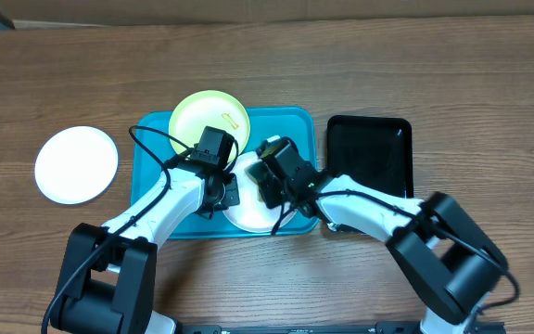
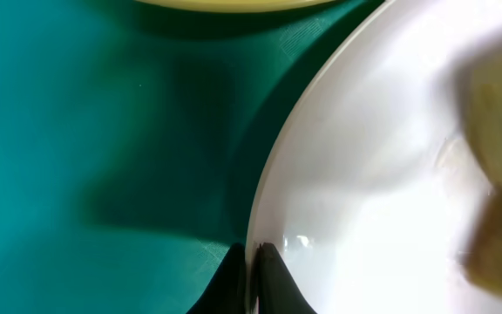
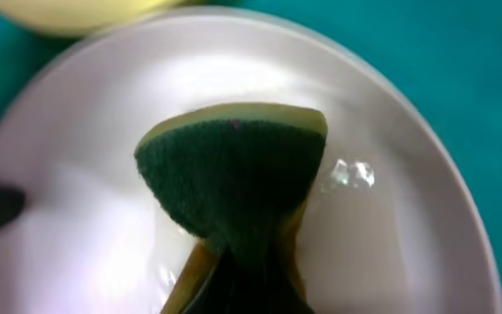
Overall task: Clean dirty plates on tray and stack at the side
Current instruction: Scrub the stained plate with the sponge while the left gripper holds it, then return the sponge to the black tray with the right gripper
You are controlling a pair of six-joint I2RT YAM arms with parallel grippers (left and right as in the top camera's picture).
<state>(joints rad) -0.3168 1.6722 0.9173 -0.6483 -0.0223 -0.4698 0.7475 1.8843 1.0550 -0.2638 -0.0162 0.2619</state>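
A white plate [image 1: 247, 211] lies on the turquoise tray [image 1: 152, 182], mostly under both grippers. My left gripper [image 2: 254, 262] is shut on this plate's left rim [image 2: 268, 218]. My right gripper [image 3: 247, 279] is shut on a yellow sponge with a dark green scrub face [image 3: 234, 179], pressed on the same white plate [image 3: 390, 235]. A pale yellow-green plate [image 1: 209, 119] with an orange-brown smear sits at the tray's back edge. A second white plate [image 1: 76, 164] lies on the table left of the tray.
A glossy black tray [image 1: 370, 153] stands right of the turquoise tray. The table is wood-grained. The two arms come close together over the tray's front half.
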